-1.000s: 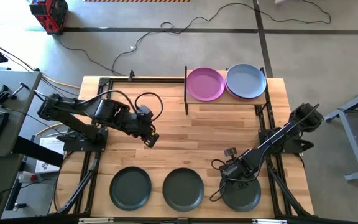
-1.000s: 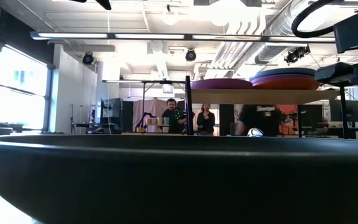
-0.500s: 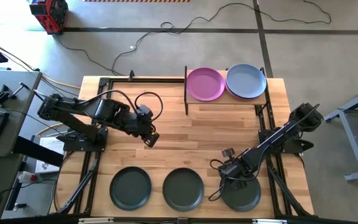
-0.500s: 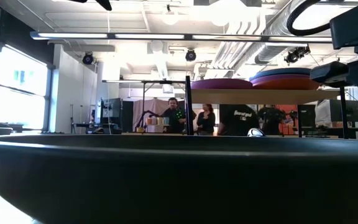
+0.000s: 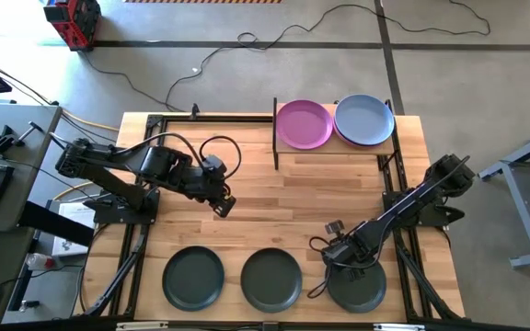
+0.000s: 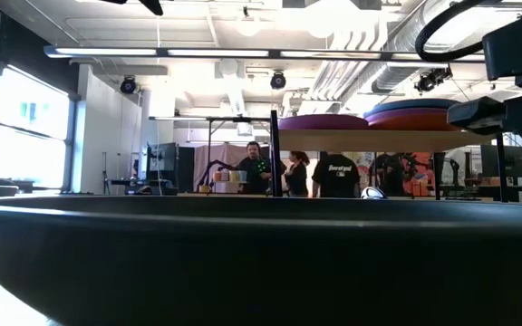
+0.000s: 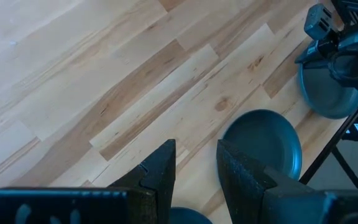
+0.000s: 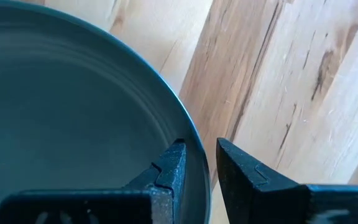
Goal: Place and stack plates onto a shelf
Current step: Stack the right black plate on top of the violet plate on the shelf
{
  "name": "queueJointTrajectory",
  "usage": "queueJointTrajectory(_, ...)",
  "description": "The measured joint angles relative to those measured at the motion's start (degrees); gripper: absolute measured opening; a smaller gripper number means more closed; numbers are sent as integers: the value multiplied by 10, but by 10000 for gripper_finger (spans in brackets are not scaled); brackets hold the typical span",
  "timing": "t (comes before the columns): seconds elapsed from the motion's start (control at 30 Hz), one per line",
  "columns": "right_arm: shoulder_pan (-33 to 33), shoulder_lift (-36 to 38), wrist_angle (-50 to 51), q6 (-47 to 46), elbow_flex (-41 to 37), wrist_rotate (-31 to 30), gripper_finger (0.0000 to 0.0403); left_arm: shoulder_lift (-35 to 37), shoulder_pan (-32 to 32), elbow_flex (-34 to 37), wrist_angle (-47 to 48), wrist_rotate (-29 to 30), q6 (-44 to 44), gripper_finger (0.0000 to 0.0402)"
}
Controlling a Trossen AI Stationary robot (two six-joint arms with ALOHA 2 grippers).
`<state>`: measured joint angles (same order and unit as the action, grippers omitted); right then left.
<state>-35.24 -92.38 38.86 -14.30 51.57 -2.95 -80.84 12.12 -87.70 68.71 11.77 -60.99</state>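
Observation:
Three dark plates lie flat along the near edge: left [image 5: 192,277], middle [image 5: 271,279], right [image 5: 357,287]. The shelf [image 5: 334,150] stands at the far edge. It carries a purple plate [image 5: 304,124] and a pale blue-grey plate [image 5: 364,119]. In the low view an orange-red plate [image 6: 415,119] shows under the blue-grey one. My right gripper [image 5: 339,254] is low at the right dark plate's far-left rim [image 8: 191,140], narrowly open, with one finger over the plate's inside and one outside. My left gripper [image 5: 221,206] hovers over bare wood at centre-left, slightly open. My right gripper comes at the right dark plate's rim [image 8: 193,148] from above, pointing almost straight down; one finger [image 8: 171,167] is inside the rim, the other [image 8: 244,171] outside over the wood. I cannot tell whether either finger touches the rim. The plate lies flat on the table.
Bare wood [image 5: 283,202] lies between the shelf and the near row of plates. Black frame rods run along the table's left and right sides. The middle dark plate fills the lower half of the low view [image 6: 261,263]. People stand in the room beyond [image 6: 333,175].
My right gripper has shifted a little toward the table's left at the right dark plate's far rim. The plates have stayed in place. People in the room behind have walked about.

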Motion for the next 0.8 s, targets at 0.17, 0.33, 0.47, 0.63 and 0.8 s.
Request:
queueJointTrajectory(0.17,4,-8,1,29,0,8,68,0,0,0,0,0,0,106)
queueJointTrajectory(0.33,12,-23,-5,30,0,26,68,0,0,0,0,0,0,106)
queueJointTrajectory(0.47,12,-24,-5,20,1,25,63,0,0,0,0,0,1,106)
queueJointTrajectory(0.63,12,-23,0,-3,2,29,12,0,0,0,0,0,2,106)
queueJointTrajectory(0.8,12,-21,3,-19,3,30,5,0,0,0,0,0,11,106)
